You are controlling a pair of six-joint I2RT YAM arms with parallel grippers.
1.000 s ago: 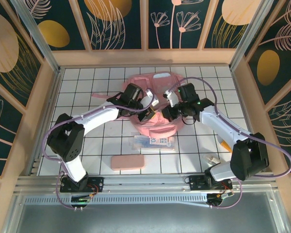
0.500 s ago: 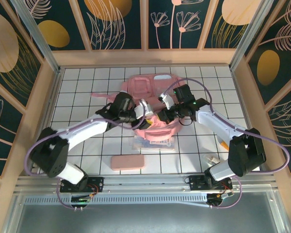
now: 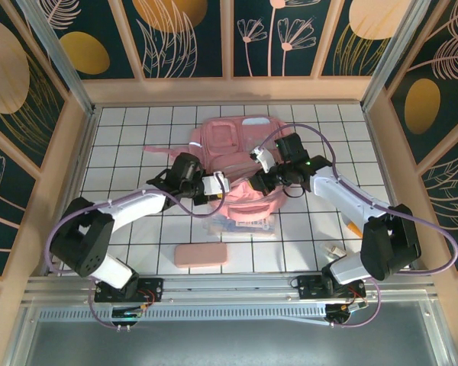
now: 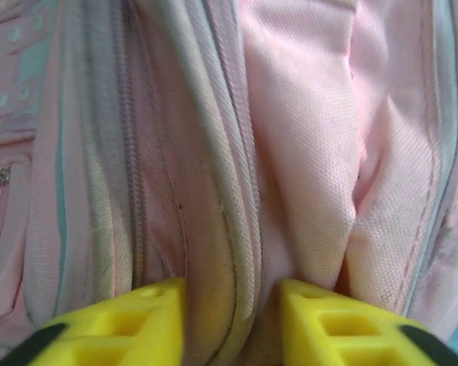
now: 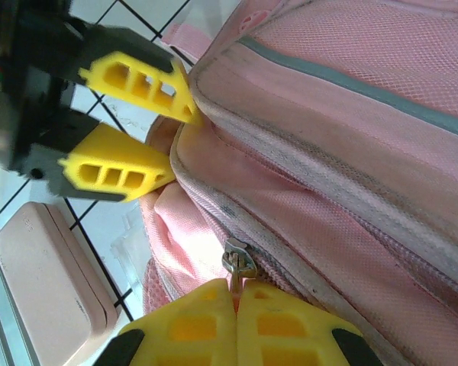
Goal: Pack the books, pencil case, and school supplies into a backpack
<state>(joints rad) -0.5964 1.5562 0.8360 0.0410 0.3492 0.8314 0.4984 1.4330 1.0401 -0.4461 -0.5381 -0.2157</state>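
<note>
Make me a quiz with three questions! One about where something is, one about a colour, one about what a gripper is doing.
1. Where is the pencil case? A. on the table, apart from the backpack B. inside it C. in a gripper
2. What colour are the grippers' fingers? A. blue B. yellow C. green
3. The right gripper is: A. wide open B. holding the pencil case C. shut on the zipper pull
Answers: 1 A, it lies alone on the tiles. 2 B, both wrist views show yellow. 3 C, its fingers meet on the pull.
</note>
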